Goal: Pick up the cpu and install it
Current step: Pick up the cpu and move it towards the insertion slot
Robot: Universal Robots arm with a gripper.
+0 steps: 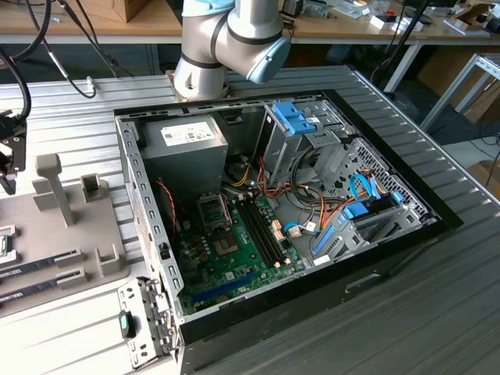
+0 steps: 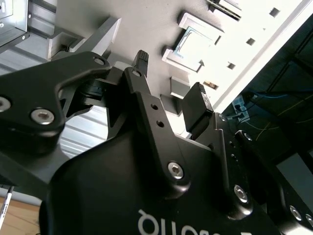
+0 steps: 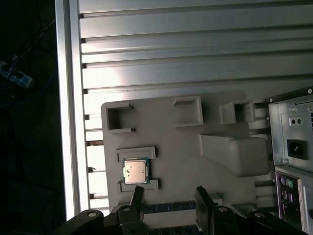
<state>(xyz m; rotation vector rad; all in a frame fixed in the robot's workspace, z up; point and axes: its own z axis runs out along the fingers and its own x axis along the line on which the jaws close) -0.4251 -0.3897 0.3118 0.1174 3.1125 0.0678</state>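
Closest to the lenses in both wrist views is the gripper (image 3: 169,196), its two black fingers (image 3: 138,195) spread well apart with nothing between them, so it carries nothing. I judge that wide stance is meant to straddle a small chip by its edges. Just beyond one fingertip, near it but not touching and not yet between the pair, lies the cpu (image 3: 135,172), flat with its silver-grey top up. It sits in a shallow nest of raised lips on the grey fixture plate (image 3: 168,142), and those lips seem meant to keep it square and in a known spot so the arm can find it. Other pockets are cut into the plate beside it, and a memory stick (image 3: 166,207) lies in a slot close under the fingers. From where I stand with the exterior view, the plate is at about nine o'clock from the computer case (image 1: 367,269), well apart from the board inside. The case lies on its side with the panel off, which turns the green motherboard (image 1: 234,258) face up for work from above. The socket (image 1: 212,209) sits at about eleven o'clock on that board; whether its latch is raised I cannot tell. The robot arm (image 1: 230,35) rises at twelve o'clock of the case.
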